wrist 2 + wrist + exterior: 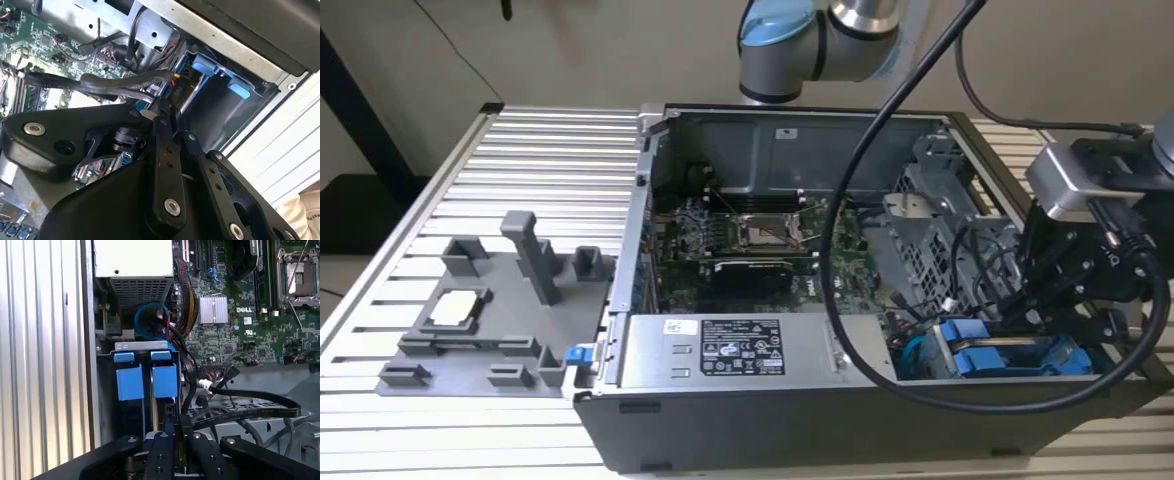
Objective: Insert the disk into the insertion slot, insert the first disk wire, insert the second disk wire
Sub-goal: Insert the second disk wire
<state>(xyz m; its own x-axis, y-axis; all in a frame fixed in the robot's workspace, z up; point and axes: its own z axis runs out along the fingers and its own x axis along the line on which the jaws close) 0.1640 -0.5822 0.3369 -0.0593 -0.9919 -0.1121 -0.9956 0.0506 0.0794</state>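
Disk [164, 381] sits upright in the slot [141, 345] at the case [720, 425] corner, its blue carrier tabs showing — and our gripper [176, 432] hangs right at its near edge. We see the fingers [162, 150] pressed together, seemingly on a black wire [255, 412] plug, though we can't be sure. Beyond lie the green motherboard [761, 250] and the grey power supply [727, 350], on a ribbed table [534, 160].

White sticker [740, 358] on power-supply box [854, 350] carries print too small to read
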